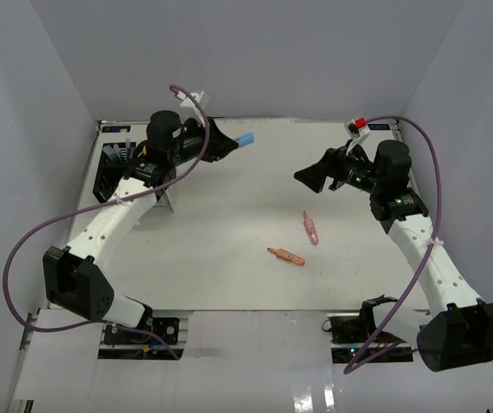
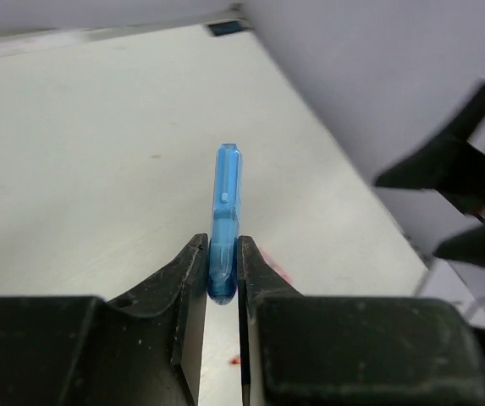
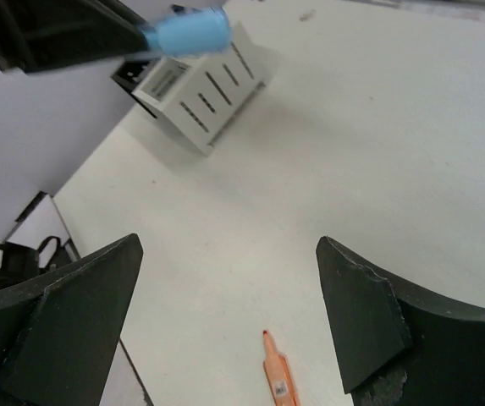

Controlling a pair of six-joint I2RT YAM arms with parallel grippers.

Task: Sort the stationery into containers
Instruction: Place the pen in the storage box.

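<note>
My left gripper [image 1: 225,142] is shut on one end of a blue marker [image 1: 244,138] and holds it above the far left of the table; the left wrist view shows the marker [image 2: 227,203] sticking out forward between the fingers [image 2: 187,279]. The black container [image 1: 111,172] and the white container [image 1: 166,200] stand at the far left, partly under the left arm. My right gripper [image 1: 309,178] is open and empty, raised over the table's right middle. An orange marker [image 1: 286,255] and a pink marker [image 1: 311,228] lie on the table; the orange one [image 3: 278,379] shows below the right gripper [image 3: 228,254].
White walls close in the table on the left, back and right. The right wrist view shows the white container [image 3: 204,93] with the blue marker [image 3: 187,32] above it. A red-topped camera mount sits on the right arm's wrist.
</note>
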